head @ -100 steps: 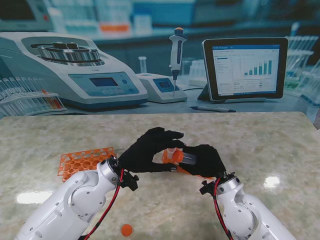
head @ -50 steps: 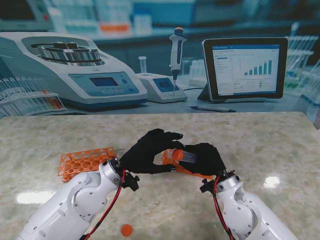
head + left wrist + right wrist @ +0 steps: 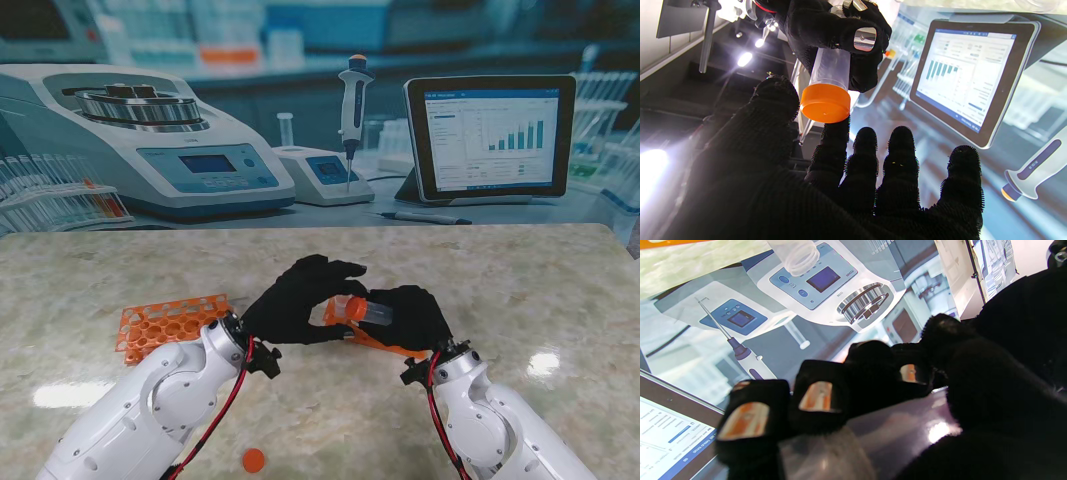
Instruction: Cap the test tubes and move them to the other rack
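My right hand is shut on a clear test tube, held tilted above the table. An orange cap sits on the tube's mouth. My left hand is open around that cap, its fingers spread. In the left wrist view the cap sits between my thumb and forefinger under the tube. The right wrist view shows my fingers wrapped over the tube. An orange rack lies to my left. A second orange rack lies under my right hand.
A loose orange cap lies on the table near me, between the arms. An uncapped tube stands beside the right hand. Beyond the table's far edge is a backdrop with a centrifuge, a pipette and a tablet.
My left forearm has shifted slightly to the right. My right hand stays on the tube and my left stays open by the cap, with hardly any other movement.
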